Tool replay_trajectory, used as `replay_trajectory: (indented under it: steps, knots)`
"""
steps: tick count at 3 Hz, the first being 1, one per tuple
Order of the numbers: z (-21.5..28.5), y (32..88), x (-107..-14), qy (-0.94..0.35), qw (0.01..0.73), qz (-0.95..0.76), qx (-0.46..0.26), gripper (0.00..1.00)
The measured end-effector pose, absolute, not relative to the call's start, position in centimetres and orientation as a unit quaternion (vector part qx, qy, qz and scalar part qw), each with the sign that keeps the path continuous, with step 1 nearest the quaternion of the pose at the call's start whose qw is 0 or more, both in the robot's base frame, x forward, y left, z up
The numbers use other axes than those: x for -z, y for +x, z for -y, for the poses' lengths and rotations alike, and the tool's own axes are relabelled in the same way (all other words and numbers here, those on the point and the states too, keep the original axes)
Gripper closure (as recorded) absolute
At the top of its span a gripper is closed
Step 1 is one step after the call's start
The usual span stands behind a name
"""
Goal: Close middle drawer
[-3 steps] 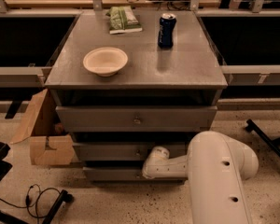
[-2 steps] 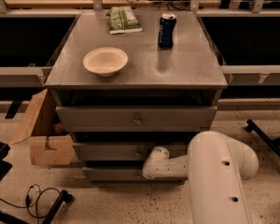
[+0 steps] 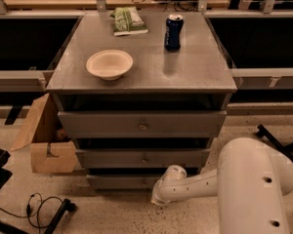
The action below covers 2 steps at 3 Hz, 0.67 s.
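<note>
The grey cabinet has three drawer fronts stacked below its top. The middle drawer point(image 3: 143, 158) is the medium-width front with a small round knob at its centre. It sits under the wider top drawer front point(image 3: 142, 124) and above the narrowest bottom front point(image 3: 122, 181). A dark gap shows above it. I cannot tell how far out it stands. My white arm reaches in from the lower right. My gripper point(image 3: 159, 190) is at the arm's end, low by the bottom front and just below and right of the middle drawer's knob.
On the cabinet top point(image 3: 195, 72) stand a white bowl point(image 3: 109, 64), a blue can point(image 3: 173, 32) and a green packet point(image 3: 129, 20). An open cardboard box point(image 3: 45, 140) sits to the cabinet's left. Black cables point(image 3: 41, 208) lie on the floor at the lower left.
</note>
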<state>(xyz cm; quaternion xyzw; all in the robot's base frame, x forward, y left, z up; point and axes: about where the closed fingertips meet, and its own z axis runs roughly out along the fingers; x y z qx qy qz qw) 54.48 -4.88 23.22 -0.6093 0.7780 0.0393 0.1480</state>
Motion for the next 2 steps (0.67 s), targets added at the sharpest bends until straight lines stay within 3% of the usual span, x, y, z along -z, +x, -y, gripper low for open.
replay_trajectory:
  steps: [1,2]
  knots:
    - [8.5,47.8,-26.6,-0.624,0.119,-0.77,-0.059,1.0]
    - [15.4,41.4,-30.3,-0.625,0.062,-0.776,-0.053,1.0]
